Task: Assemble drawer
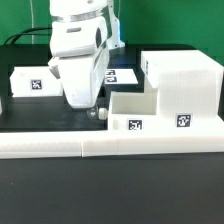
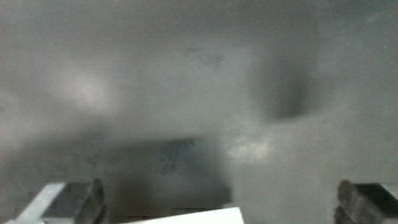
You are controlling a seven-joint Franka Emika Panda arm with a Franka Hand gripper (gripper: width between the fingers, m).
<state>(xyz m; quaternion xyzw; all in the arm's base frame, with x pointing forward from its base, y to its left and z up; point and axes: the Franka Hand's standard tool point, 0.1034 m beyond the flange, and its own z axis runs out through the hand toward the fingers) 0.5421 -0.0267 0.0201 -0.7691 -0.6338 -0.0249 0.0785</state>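
Black tabletop point(image 1: 30, 115) here, with a long white rail point(image 1: 60, 147) along its near edge and a green background all across the back. The big drawer box point(image 1: 185, 78) sits on the exterior view's right. An open tray point(image 1: 120, 124) is right against it, and another tray point(image 1: 35, 82) is well apart on the left. The gripper point(image 1: 82, 100) hangs low between the trays, fingers point(image 2: 68, 203) spread wide, holding nothing. The wrist view is mostly grey blur.

A knobbed tray point(image 1: 130, 108) sits touching the housing point(image 1: 186, 82) on the exterior view's right. My gripper point(image 1: 93, 108) hangs just beyond that tray, and a second tray point(image 1: 34, 82) lies farthest from the housing.
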